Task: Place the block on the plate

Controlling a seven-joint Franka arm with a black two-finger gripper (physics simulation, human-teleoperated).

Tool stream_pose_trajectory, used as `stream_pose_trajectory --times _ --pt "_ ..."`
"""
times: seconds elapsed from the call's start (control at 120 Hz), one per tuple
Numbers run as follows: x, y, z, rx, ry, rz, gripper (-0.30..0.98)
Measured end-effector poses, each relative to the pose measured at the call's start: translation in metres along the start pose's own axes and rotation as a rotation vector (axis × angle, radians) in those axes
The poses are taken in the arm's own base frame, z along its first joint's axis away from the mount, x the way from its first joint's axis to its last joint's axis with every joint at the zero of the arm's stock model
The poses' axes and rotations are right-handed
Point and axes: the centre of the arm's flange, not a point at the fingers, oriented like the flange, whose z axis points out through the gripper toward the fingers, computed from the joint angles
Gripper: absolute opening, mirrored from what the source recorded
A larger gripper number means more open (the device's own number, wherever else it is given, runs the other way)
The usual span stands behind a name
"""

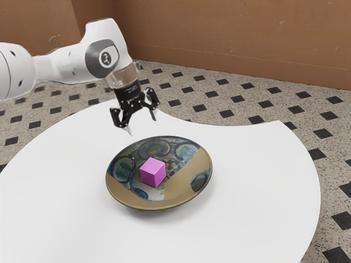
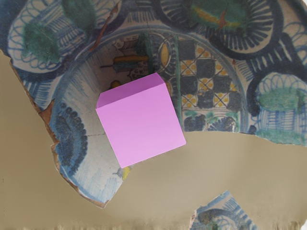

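One step to log, judged as the finish of the task: note the pink block (image 1: 153,172) on the plate (image 1: 176,189), near its middle and well in from the rim, with the plate in turn on the white table (image 1: 263,181). Read the black gripper (image 1: 142,124) as spread wide, with nothing between its fingers, above and apart from both block and plate. Next, by judgement: no fresh grasp, only a straight lift away with fingers wide, so as not to nudge the block toward the plate's edge.
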Motion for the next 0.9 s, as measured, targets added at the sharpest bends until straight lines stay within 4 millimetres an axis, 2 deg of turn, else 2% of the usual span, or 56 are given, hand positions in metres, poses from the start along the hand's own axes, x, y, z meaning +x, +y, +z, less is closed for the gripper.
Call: stream_pose_trajectory --times 0.15,0.233,0.325,0.475,0.9 --pt "-0.019 -0.004 -0.063 0.037 0.021 0.211 0.68" --pt "-0.024 -0.011 -0.083 0.077 0.029 0.302 0.68" --pt "-0.016 -0.019 -0.102 0.108 0.044 0.386 0.68" --pt "-0.005 -0.03 -0.117 0.152 0.056 0.521 0.69" --pt "-0.01 -0.038 -0.134 0.182 0.064 0.845 0.69"
